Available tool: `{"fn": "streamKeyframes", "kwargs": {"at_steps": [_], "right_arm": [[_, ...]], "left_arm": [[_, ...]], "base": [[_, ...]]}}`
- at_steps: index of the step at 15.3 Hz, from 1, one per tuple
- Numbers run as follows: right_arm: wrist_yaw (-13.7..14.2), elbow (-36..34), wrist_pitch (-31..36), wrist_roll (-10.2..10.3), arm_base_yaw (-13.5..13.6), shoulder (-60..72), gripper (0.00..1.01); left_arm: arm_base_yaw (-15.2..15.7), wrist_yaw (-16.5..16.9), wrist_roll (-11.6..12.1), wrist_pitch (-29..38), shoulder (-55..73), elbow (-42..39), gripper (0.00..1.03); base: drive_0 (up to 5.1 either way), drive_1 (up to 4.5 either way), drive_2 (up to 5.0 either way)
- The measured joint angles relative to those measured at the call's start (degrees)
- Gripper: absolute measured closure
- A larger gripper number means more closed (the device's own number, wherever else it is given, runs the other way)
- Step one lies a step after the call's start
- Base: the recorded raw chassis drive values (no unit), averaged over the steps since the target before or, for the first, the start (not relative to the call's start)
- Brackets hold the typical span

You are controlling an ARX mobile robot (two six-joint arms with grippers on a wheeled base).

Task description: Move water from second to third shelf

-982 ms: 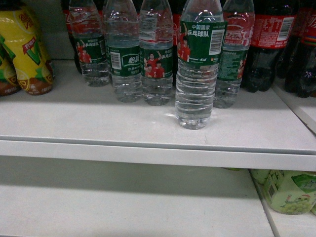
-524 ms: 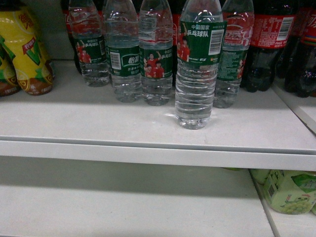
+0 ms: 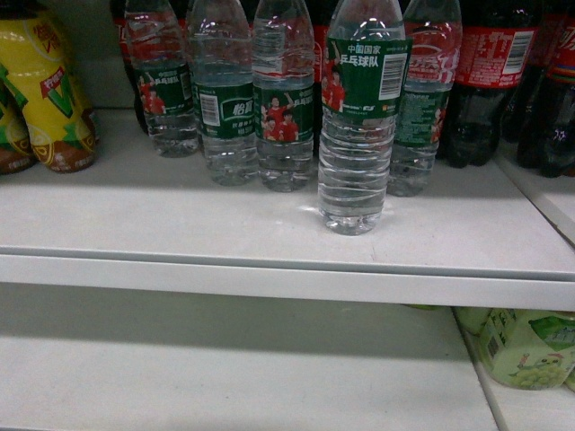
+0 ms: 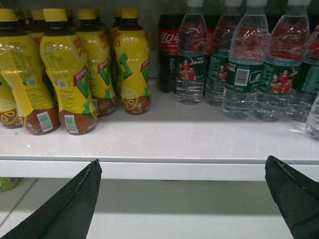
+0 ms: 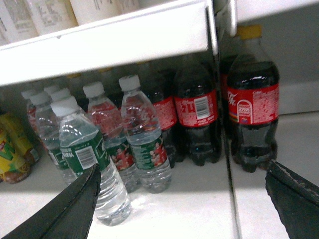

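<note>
1. Water bottle (image 3: 362, 117): clear ribbed plastic, green wrap label w/ white characters and white barcode. Stands upright on the upper shelf (image 3: 180, 224) in head view, fwd of the row, nearest the shelf's front edge. In right wrist view the same bottle (image 5: 87, 159) is nearest the camera, white cap on. In left wrist view only a sliver shows at the right frame edge.

2. Row behind: at least 5 more water bottles (image 3: 284, 108) of the same type, upright, side by side, approx. touching. None gripped.

3. Cola bottles (image 3: 485, 81): dark, red labels, upright, right of the water row and also behind it. In right wrist view 1 cola bottle (image 5: 252, 112) stands past a vertical divider (image 5: 230, 164), in the adjacent bay.

4. Yellow drink bottles (image 4: 65, 69): grouped at the left end of the same shelf, well apart from the front water bottle.

5. Lower shelf (image 3: 225, 377): visible below in head view; green-labelled pack (image 3: 530, 346) at its right.

6. Left gripper (image 4: 182, 199): fingers (image 4: 75, 209) spread wide, nothing between them. Positioned in front of the shelf's front lip, approx. level w/ it, not touching any item.

7. Right gripper (image 5: 182, 201): fingers (image 5: 70, 209) spread wide, holding nothing. Left finger overlaps the front water bottle in view; contact cannot be determined.

8. Neither gripper appears in head view.
</note>
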Motion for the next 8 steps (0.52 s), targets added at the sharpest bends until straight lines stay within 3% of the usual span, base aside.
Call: {"fn": "streamKeyframes", "kwargs": {"at_steps": [5, 8], "right_arm": [[6.6, -4.42, 15.41, -3.52, 16.13, 19.89, 0.03], [8.17, -2.32, 19.71, -4.98, 22.05, 28.83, 0.03]], "left_arm": [[0.0, 0.0, 0.0, 0.0, 0.0, 0.0, 0.05], [0.0, 0.0, 0.0, 0.0, 0.0, 0.0, 0.05]], "base": [[0.0, 0.0, 0.0], [0.0, 0.0, 0.0]]}}
